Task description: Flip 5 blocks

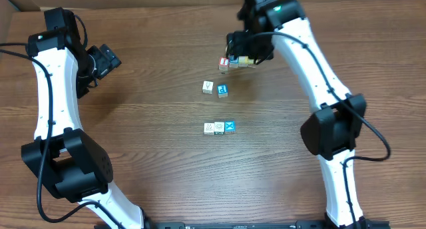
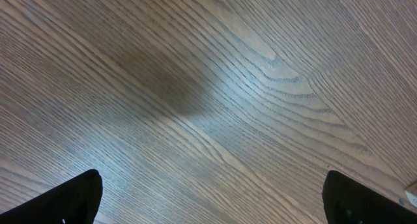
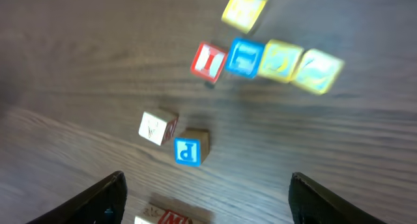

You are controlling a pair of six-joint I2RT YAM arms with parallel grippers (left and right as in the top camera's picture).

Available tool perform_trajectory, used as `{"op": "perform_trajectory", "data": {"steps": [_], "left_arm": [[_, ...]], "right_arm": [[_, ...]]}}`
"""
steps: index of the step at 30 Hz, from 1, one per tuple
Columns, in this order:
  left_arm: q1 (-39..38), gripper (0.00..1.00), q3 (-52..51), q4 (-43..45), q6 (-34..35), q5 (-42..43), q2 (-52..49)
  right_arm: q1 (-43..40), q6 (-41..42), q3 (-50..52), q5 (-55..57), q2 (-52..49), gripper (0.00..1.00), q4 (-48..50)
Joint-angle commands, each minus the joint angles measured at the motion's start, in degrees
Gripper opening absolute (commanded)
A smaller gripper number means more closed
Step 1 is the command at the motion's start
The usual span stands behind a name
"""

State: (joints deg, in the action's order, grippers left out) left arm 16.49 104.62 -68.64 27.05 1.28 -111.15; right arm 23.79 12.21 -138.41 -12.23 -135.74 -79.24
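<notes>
Nearest me, three blocks [image 1: 219, 128] sit in a row, well before the red block [image 1: 223, 63], then two blocks [image 1: 223, 90] closer to it. My right gripper [image 3: 207, 176] hangs open and empty just right of it. My left gripper [image 2: 212, 175], far left of it, is open too.

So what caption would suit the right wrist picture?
Right arm's open fingers frame blurred alphabet blocks on a wooden table.

Wooden table [image 1: 153, 122], scattered alphabet blocks [image 1: 223, 90]

Brown wood-grain table [image 1: 153, 156], soft light sheen
</notes>
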Motion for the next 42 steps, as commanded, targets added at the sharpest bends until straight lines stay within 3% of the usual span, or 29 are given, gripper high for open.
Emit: {"op": "perform_trajectory", "data": {"steps": [1, 15, 20, 25, 30, 42], "left_arm": [[-0.44, 1.0, 0.87, 0.0, -0.22, -0.22, 0.63], [-0.44, 1.0, 0.87, 0.0, -0.22, -0.22, 0.61], [-0.44, 1.0, 0.87, 0.0, -0.22, -0.22, 0.61], [-0.44, 1.0, 0.87, 0.0, -0.22, -0.22, 0.63], [-0.44, 1.0, 0.87, 0.0, -0.22, -0.22, 0.63], [-0.44, 1.0, 0.87, 0.0, -0.24, -0.22, 0.63]], "right_arm": [[2.08, -0.26, 2.78, 0.92, -0.74, 0.77, 0.13], [6.21, -0.28, 21.0, 3.19, -0.74, 0.7, 15.87], [6.62, -0.26, 22.84, 3.19, -0.74, 0.5, 18.12], [6.62, -0.26, 22.84, 3.17, -0.74, 0.5, 17.97], [6.82, -0.28, 22.84, 0.98, -0.74, 0.61, 17.88], [7.76, 0.02, 22.84, 0.55, -0.74, 0.58, 17.81]]}}
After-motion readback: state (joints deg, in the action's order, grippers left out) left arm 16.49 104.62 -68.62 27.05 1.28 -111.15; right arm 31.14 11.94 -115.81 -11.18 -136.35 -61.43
